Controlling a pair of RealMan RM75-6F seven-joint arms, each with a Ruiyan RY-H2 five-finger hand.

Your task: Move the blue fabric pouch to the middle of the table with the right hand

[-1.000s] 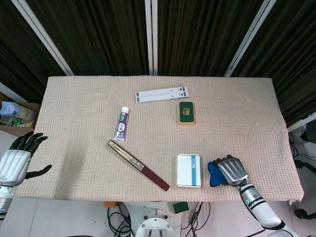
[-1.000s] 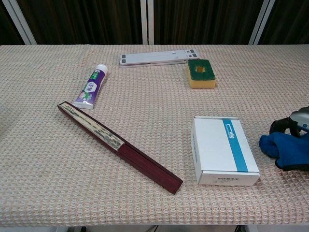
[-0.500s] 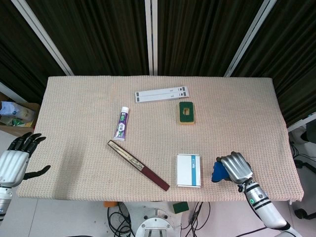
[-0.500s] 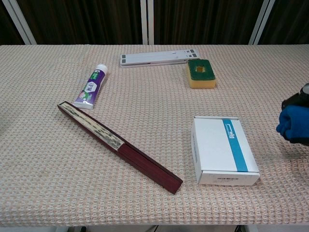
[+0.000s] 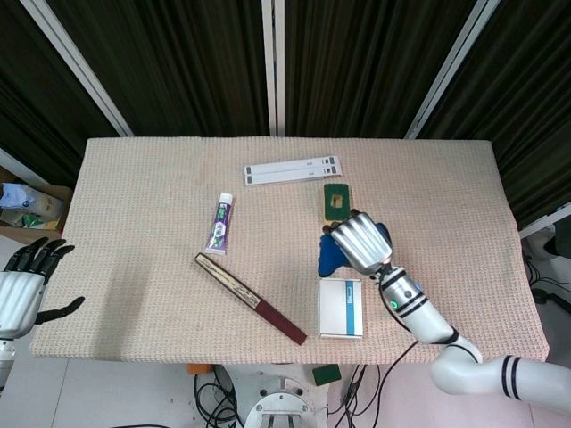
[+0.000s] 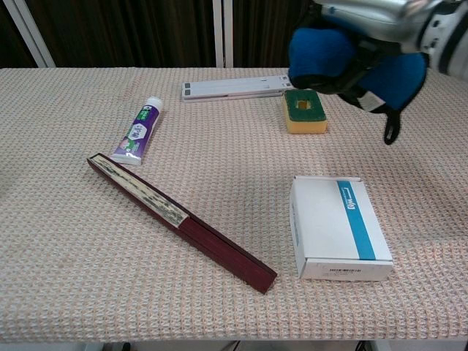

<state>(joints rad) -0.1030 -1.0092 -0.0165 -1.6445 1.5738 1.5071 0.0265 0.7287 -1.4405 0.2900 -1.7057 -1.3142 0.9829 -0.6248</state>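
My right hand (image 5: 359, 242) grips the blue fabric pouch (image 5: 332, 257) and carries it in the air above the table (image 5: 134, 178), over the spot between the white box (image 5: 342, 308) and the green-and-yellow sponge (image 5: 336, 202). In the chest view the pouch (image 6: 329, 55) hangs high near the top edge under the right hand (image 6: 369, 14), with a black strap dangling from it. My left hand (image 5: 22, 290) hangs off the table's left side, fingers spread, holding nothing.
A toothpaste tube (image 5: 220, 224) and a closed dark red fan (image 5: 249, 298) lie left of centre. A white flat strip (image 5: 293, 169) lies at the back, just left of the sponge (image 6: 305, 111). The white box (image 6: 338, 227) sits near the front edge.
The right hand has lifted the pouch from the table's front right and swung it up and to the left, towards the middle. The left hand has barely moved.
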